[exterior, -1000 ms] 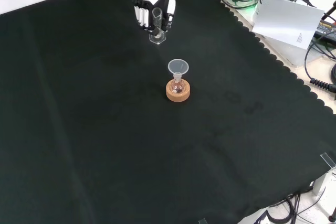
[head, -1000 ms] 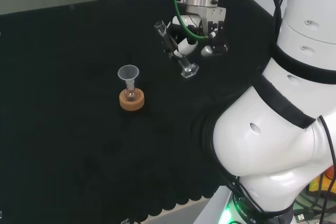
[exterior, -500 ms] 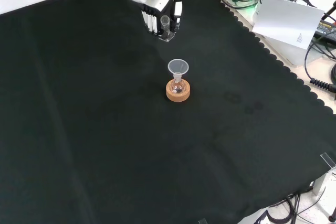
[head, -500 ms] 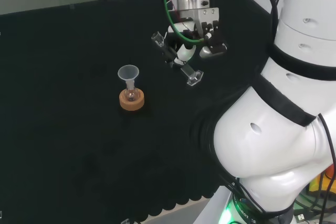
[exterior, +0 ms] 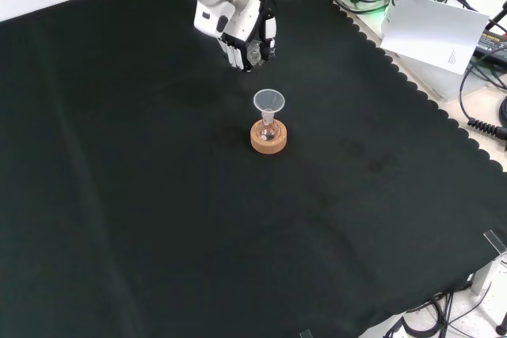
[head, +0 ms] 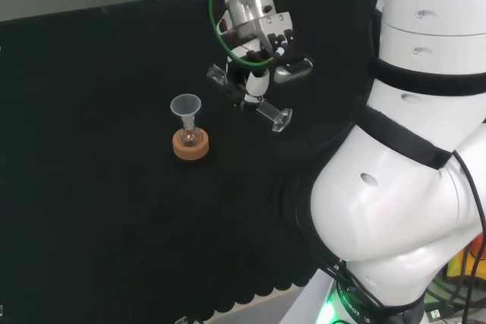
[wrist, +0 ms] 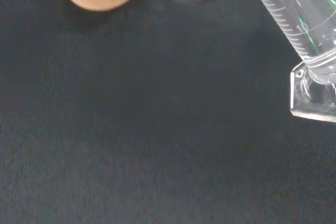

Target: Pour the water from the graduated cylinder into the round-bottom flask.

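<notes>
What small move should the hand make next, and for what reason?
Probably carry the graduated cylinder a little further toward the funnel. The hand holds it tilted, but in the head view its mouth lies to the right of the funnel on the round-bottom flask, not over it.

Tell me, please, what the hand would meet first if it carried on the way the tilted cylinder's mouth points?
Probably the funnel on the flask. The hand holds the cylinder tilted, mouth toward the funnel with a gap between them; depth is uncertain.
</notes>
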Robot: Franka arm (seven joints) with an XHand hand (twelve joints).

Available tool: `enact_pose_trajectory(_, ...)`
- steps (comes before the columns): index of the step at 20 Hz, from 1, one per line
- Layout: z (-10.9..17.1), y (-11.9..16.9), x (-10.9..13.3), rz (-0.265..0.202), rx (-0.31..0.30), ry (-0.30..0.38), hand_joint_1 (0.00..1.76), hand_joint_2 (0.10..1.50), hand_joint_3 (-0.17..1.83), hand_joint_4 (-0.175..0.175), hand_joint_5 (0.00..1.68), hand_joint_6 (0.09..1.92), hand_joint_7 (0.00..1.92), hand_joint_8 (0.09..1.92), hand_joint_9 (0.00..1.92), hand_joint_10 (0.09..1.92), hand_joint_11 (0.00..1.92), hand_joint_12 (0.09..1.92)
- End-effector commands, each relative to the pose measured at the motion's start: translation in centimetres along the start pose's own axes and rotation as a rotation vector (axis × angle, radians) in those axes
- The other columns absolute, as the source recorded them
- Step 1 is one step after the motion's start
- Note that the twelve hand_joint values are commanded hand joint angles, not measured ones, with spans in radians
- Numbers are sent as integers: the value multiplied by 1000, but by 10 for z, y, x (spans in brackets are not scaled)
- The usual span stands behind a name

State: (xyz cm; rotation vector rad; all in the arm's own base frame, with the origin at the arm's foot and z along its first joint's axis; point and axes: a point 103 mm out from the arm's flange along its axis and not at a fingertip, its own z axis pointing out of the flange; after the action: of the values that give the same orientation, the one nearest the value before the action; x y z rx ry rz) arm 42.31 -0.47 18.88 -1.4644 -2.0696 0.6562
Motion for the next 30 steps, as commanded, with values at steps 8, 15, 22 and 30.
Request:
enact_pose_trajectory(8, -8, -2, 18, 41, 181, -108, 1363, 1139, -4, -93, 1013, 766, 931, 1133, 1382, 232, 1126, 797)
enact_pose_trajectory(15, -8, -1, 21, 65, 244, -117, 1364, 1138, -4, -92, 1012, 766, 933, 1130, 1385, 231, 1129, 793)
enact_pose_trajectory(22, -12, -2, 24, 78, 305, -137, 1364, 1137, -4, -91, 1013, 767, 934, 1129, 1387, 232, 1127, 789)
enact_pose_trajectory(30, -16, 0, 32, 93, 360, -170, 1365, 1137, -5, -93, 1012, 769, 936, 1127, 1392, 233, 1125, 783)
